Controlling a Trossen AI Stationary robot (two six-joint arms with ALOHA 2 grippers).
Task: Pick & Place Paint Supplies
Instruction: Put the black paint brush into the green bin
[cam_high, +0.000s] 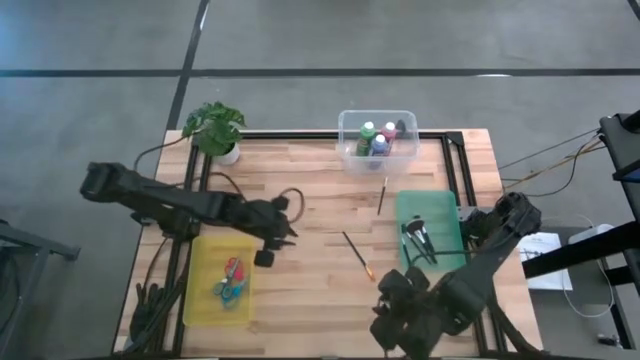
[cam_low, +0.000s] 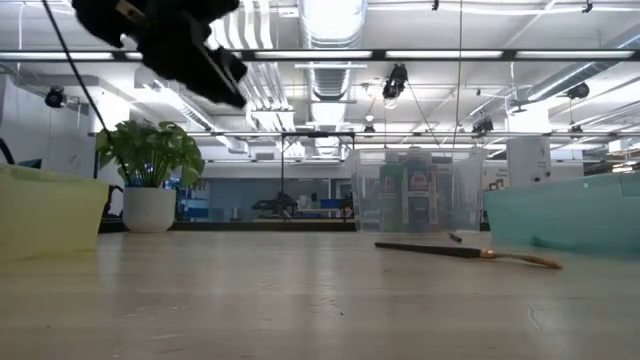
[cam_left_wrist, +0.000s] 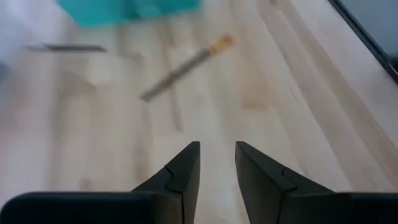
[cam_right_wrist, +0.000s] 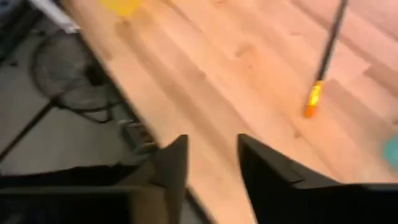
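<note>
Right now your left tool (cam_left_wrist: 217, 155) hung over the worktop (cam_high: 320, 200) beside the yellow tray (cam_high: 205, 290), jaws parted w/ a narrow gap, nothing held. Your right tool (cam_right_wrist: 211, 155) sat at the front edge, also released, empty. Orange-tipped brush (cam_high: 358, 254) lay mid-worktop btwn them.

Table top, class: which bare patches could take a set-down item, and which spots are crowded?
Bare wood lies between the yellow tray and the orange-tipped brush, and between the plant and the clear bin. Crowded: around the green tray, where the second brush lies and the right gripper hovers.
</note>
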